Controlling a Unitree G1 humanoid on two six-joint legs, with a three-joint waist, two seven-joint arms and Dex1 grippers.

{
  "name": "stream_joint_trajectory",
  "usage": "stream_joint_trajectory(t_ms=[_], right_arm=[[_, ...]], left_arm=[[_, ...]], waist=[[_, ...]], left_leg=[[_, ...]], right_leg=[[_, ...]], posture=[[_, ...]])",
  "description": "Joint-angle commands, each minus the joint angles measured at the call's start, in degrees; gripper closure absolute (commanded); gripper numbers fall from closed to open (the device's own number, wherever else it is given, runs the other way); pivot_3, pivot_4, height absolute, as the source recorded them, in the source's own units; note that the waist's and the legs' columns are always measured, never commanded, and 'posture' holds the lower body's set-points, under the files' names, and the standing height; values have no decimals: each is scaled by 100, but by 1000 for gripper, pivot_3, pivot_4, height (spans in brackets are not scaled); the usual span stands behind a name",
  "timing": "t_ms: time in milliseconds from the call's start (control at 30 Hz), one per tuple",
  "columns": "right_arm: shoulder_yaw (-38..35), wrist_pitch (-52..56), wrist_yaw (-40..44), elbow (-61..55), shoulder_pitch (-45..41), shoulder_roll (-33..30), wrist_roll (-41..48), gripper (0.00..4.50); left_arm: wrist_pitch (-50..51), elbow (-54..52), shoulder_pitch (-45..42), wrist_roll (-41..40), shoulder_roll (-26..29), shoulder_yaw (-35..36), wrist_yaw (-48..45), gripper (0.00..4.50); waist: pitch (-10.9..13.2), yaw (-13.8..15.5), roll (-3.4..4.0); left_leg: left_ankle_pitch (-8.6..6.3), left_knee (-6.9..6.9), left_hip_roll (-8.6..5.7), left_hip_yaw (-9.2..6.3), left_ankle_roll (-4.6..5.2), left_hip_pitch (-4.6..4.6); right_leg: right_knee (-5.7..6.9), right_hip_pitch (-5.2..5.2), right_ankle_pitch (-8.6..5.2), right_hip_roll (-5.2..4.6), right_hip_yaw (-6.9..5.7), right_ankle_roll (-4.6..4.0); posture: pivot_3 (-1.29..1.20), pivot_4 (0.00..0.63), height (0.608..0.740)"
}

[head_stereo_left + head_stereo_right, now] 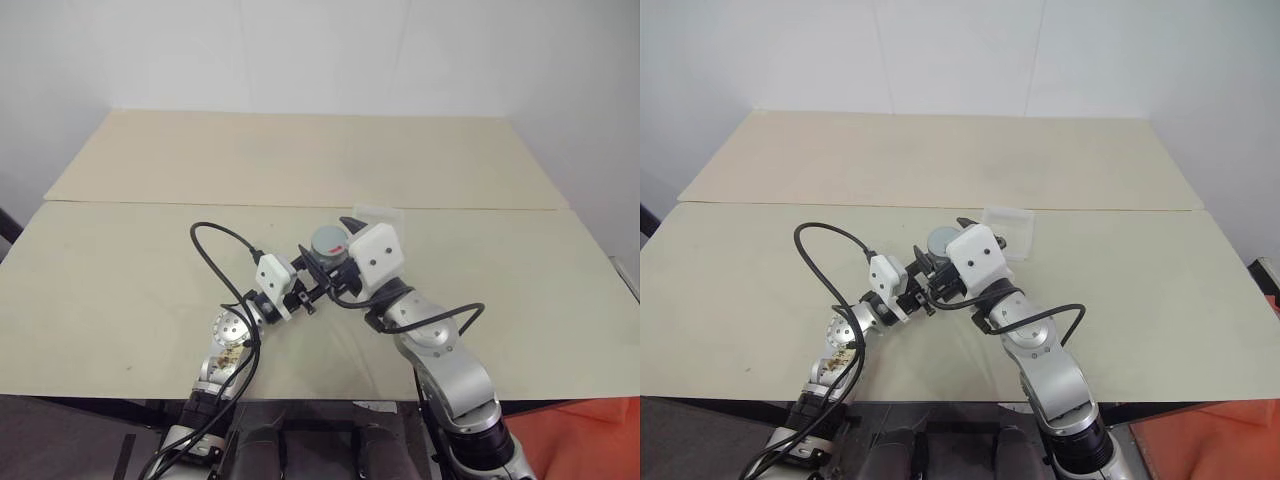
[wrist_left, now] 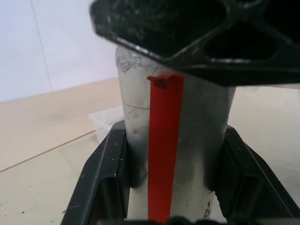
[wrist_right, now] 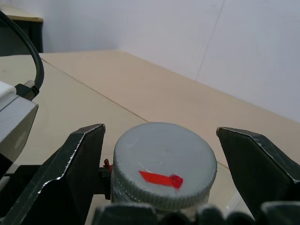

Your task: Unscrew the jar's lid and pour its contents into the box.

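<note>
Pale table (image 1: 150, 290) (white wall (image 1: 300, 50) behind)

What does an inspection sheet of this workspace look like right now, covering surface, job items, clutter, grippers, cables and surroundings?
Surface: beige table, a seam running across it.
Jar: silver-grey, red stripe, clamped upright in the left gripper.
Lid: grey, red mark, on the jar.
Box: transparent, on the table beyond the jar.
Clutter: nothing seen.
Grippers: left shut on the jar; right gripper open, a finger on either side of the lid with gaps.
Cables: black cable looping over the left arm; another by the right wrist.
Surroundings: white wall.
</note>
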Motion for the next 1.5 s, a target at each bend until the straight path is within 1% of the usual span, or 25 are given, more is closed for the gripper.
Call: stream_joint_trajectory(t_ms=[33,100,133,167,200,433,533,600,700,833,900,967,1100,1167,1333,1400,1500], right_arm=[[-180,-38,10,-165,-74,103,97,421],[-191,-17,7,-165,-68,122,89,896],[-186,-11,6,-158,-68,117,71,1320],[-187,-14,1,-151,-61,115,61,1619],[-182,-21,-8,-139,-58,120,50,1740],[-242,-25,57,-75,-106,-21,11,1741],[-464,-89,466,-86,-153,-198,395,1741],[-649,-138,901,-70,-206,-418,742,1741],[-905,-221,1782,130,-498,-882,1335,1741],[-1188,-451,3319,909,-1198,-1438,2228,1741],[-1146,-728,4238,1492,-1592,-1697,2461,1741],[-1018,-1105,5049,2205,-1998,-1808,2515,1741],[-890,-1700,6461,3745,-2835,-1703,2573,1741],[-820,-2136,7109,4451,-3168,-1670,2438,1741],[-727,-2878,7964,5820,-3819,-1568,2198,1741],[-670,-3134,8045,6100,-3945,-1582,2179,1741],[-738,-3161,8045,6189,-3961,-1577,2287,1741]], left_arm=[[-171,-168,-39,43,-14,17,32,2538],[-167,-172,-37,49,-17,11,28,2538],[-165,-171,-40,45,-14,11,18,2538],[-159,-172,-42,41,-15,12,15,2538],[-158,-168,-45,34,-10,17,7,2538],[-164,-136,-81,42,13,1,-39,2538],[-176,-135,-73,12,51,0,-119,2538],[-165,-166,-57,-21,68,-3,-172,2538],[-48,-328,-36,-121,152,-30,-359,2538],[87,-519,-79,-276,192,-12,-468,2538],[140,-547,-127,-353,198,-1,-521,2538],[183,-542,-161,-446,193,7,-594,2538],[200,-531,-176,-470,165,-7,-642,2538],[200,-550,-163,-476,161,-24,-666,2538],[242,-644,-138,-558,159,-41,-750,2538],[261,-663,-128,-573,169,-29,-762,2538],[272,-668,-92,-582,213,7,-776,2538]], waist=[[0,0,0],[0,-1,0],[0,-2,0],[0,-2,0],[0,-2,0],[0,-3,0],[0,-1,0],[0,0,0],[0,-4,0],[0,-30,0],[0,-20,0],[1,-17,0],[1,-23,0],[1,-14,0],[1,-7,1],[1,-1,1],[1,-3,1]], left_leg=[[0,0,0,0,0,0],[0,0,0,-1,0,0],[0,0,0,0,0,0],[0,0,0,-1,0,0],[0,0,0,-1,0,0],[0,0,0,-1,0,0],[0,0,0,-1,0,0],[0,1,0,-1,0,0],[0,0,0,-2,0,0],[0,-1,3,-3,0,0],[0,0,3,-4,1,2],[0,-1,4,-7,1,3],[0,-1,3,-7,1,3],[0,-2,4,-7,1,2],[0,-1,4,-5,1,0],[0,0,4,-5,1,0],[0,-1,4,-5,1,-1]], right_leg=[[0,0,0,0,0,0],[0,0,0,0,0,0],[0,0,0,0,0,0],[0,0,0,0,0,0],[0,0,0,0,-1,0],[0,0,0,0,-1,0],[0,0,0,0,-1,0],[-1,2,0,0,-2,0],[-3,3,0,0,-2,0],[-2,2,0,2,-3,-1],[-3,4,1,3,-3,-1],[-5,5,1,6,-5,-1],[-5,5,1,7,-4,-1],[-5,4,1,8,-4,-1],[-3,4,2,8,-4,-1],[-1,2,2,7,-5,-1],[-1,2,2,6,-5,-1]], posture=[[0,150,740],[0,150,740],[0,150,740],[0,150,740],[0,150,740],[0,150,740],[0,150,740],[0,150,740],[0,150,740],[0,150,740],[0,150,740],[0,150,740],[0,150,740],[0,150,740],[0,150,740],[0,150,740],[0,150,740]])
